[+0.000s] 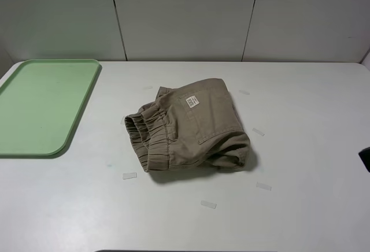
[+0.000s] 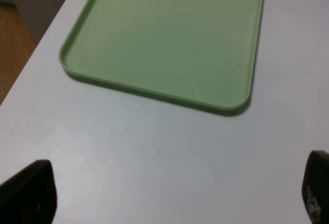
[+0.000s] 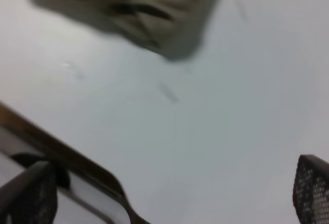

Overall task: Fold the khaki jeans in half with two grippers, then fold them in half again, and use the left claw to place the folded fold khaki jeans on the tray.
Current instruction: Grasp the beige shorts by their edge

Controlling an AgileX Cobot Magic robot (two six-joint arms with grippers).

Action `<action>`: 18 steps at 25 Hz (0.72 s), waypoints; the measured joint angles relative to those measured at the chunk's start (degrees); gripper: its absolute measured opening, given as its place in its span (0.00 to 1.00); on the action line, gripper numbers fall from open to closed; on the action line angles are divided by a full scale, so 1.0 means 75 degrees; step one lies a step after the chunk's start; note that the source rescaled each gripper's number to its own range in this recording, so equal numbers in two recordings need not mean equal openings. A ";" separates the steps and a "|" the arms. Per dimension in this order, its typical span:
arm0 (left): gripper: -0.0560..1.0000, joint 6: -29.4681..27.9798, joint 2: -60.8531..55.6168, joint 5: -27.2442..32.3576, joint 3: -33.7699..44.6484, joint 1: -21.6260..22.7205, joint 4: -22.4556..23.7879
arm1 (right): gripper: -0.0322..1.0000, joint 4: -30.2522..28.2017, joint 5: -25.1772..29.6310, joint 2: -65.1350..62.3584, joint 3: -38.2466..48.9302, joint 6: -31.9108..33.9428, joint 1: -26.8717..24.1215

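The khaki jeans (image 1: 188, 128) lie folded in a compact bundle at the middle of the white table, waistband toward the left and the white label on top. The pale-green tray (image 1: 40, 104) lies empty at the far left. My left gripper (image 2: 172, 198) is open and empty above bare table, just short of the tray's near rim (image 2: 154, 93); it is out of the exterior view. My right gripper (image 3: 169, 193) is open and empty, away from the jeans (image 3: 149, 8), near the table's edge. Only a dark bit of the right arm (image 1: 365, 159) shows at the exterior view's right edge.
Several small clear tape marks lie on the table around the jeans, such as one (image 1: 129, 175) at the front left and one (image 1: 263, 186) at the front right. The table's dark front edge (image 3: 67, 157) shows in the right wrist view. A grey wall stands behind.
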 joint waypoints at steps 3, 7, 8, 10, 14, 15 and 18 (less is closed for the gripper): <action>0.95 0.0000 0.0000 0.0000 0.0000 0.0000 0.0000 | 1.00 0.0029 -0.0052 -0.0832 0.0494 -0.0003 -0.0966; 0.95 0.0000 0.0000 0.0000 0.0000 0.0000 0.0000 | 1.00 0.0038 -0.0410 -0.1965 0.0967 -0.0047 -0.2116; 0.95 0.0000 0.0000 0.0000 0.0000 0.0000 0.0000 | 1.00 0.0047 -0.0454 -0.2192 0.1043 -0.0055 -0.2336; 0.95 0.0000 0.0000 0.0000 0.0000 0.0000 0.0000 | 1.00 0.0056 -0.0492 -0.2715 0.1172 -0.0055 -0.2807; 0.95 0.0000 0.0000 0.0000 0.0000 0.0000 0.0000 | 1.00 0.0095 -0.0572 -0.3695 0.1498 -0.0119 -0.3526; 0.95 0.0000 0.0000 0.0000 0.0000 0.0000 0.0000 | 1.00 0.0105 -0.0605 -0.3916 0.1610 -0.0191 -0.3657; 0.95 0.0000 0.0000 0.0000 0.0000 0.0000 0.0000 | 1.00 0.0114 -0.0687 -0.4683 0.1973 -0.0480 -0.4076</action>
